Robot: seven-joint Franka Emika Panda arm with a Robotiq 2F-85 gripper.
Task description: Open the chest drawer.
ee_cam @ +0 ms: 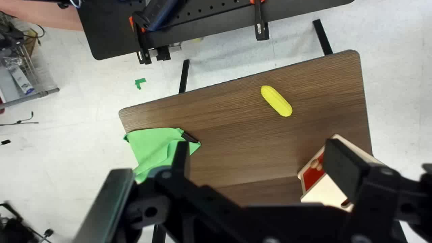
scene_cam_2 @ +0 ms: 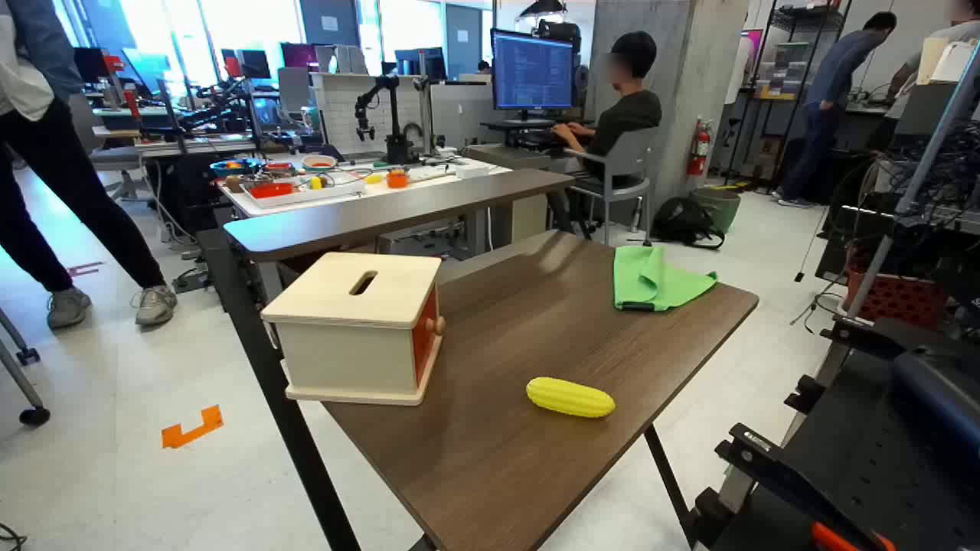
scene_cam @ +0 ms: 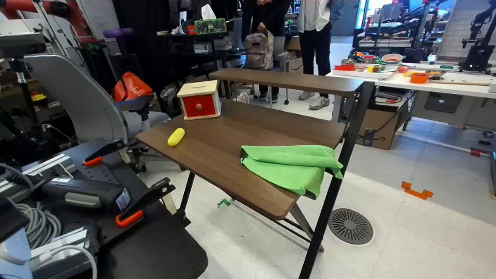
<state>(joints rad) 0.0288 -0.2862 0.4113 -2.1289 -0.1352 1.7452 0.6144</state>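
Observation:
The chest is a small pale wooden box with a slot in its top, standing on the brown desk in an exterior view [scene_cam: 197, 88], in an exterior view [scene_cam_2: 337, 360] and in the wrist view [ee_cam: 324, 192]. Its drawer has a red front [scene_cam: 207, 108] with a round wooden knob [scene_cam: 198, 106]. The drawer looks shut, with its front flush. In the wrist view the red front [ee_cam: 311, 177] and knob [ee_cam: 315, 164] are partly covered by the right finger. My gripper [ee_cam: 258, 145] is open and empty, high above the desk. It is not in either exterior view.
A yellow corn-shaped object [ee_cam: 276, 101] lies on the desk [ee_cam: 233, 135], out in front of the chest. A green cloth [ee_cam: 152, 145] hangs over the desk's far end from the chest. A raised shelf [scene_cam: 286, 82] runs along one side. A black workbench [ee_cam: 216, 20] with clamps stands opposite.

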